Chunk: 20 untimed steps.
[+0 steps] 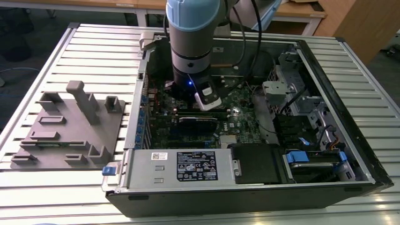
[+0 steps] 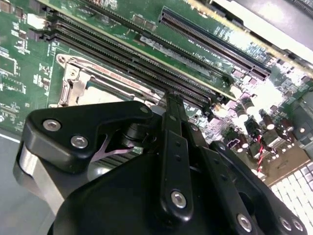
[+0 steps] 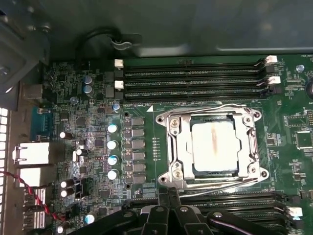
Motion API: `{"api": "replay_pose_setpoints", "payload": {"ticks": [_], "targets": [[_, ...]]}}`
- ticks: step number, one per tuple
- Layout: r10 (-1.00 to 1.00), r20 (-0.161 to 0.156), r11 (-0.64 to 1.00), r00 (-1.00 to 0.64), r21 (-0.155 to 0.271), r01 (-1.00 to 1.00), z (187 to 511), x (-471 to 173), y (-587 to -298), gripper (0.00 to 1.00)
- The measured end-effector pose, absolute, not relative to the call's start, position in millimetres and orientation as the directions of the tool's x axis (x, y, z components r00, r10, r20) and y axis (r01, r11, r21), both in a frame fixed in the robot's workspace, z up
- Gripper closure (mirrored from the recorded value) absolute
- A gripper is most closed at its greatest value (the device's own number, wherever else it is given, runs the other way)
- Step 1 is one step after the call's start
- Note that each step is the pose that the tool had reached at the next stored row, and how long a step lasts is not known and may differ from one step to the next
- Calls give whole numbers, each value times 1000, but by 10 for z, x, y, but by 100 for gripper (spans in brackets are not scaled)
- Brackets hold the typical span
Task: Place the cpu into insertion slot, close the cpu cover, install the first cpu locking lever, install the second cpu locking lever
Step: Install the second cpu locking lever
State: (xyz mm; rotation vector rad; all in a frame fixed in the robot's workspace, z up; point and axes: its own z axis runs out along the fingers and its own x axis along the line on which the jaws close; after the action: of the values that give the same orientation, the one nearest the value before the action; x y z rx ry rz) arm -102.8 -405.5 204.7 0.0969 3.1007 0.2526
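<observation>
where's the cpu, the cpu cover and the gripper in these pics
cpu [image 3: 215,147]: first wrist view, middle of its metal top.
cpu cover [image 3: 182,147]: first wrist view, side strip of the silvery frame around the chip.
gripper [image 2: 173,105]: second wrist view, tip of the black fingers.

Black end effector (linkage close to camera), silvery insertion slot just beyond, green board
</observation>
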Motion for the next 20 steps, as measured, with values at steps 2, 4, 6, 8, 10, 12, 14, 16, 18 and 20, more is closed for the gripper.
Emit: {"api": "replay_pose_setpoints", "payload": {"ticks": [2, 4, 6, 8, 10, 12, 14, 16, 18, 20], "targets": [[65, -24, 984, -998, 167, 61, 2033, -1029, -4055, 89], [66, -23, 983, -998, 173, 61, 2020, -1029, -4054, 89], [67, -23, 982, -997, 180, 62, 2007, -1029, -4055, 89], [68, -22, 980, -997, 188, 63, 1995, -1030, -4055, 89], [70, -22, 979, -997, 196, 64, 1983, -1030, -4055, 89], [70, -21, 977, -997, 202, 65, 1971, -1030, -4054, 89], [71, -21, 976, -997, 206, 65, 1963, -1031, -4055, 89], [71, -21, 976, -997, 209, 65, 1950, -1033, -4055, 89], [71, -21, 975, -997, 213, 65, 1935, -1034, -4054, 89], [72, -20, 974, -997, 216, 66, 1925, -1036, -4054, 89]]}}
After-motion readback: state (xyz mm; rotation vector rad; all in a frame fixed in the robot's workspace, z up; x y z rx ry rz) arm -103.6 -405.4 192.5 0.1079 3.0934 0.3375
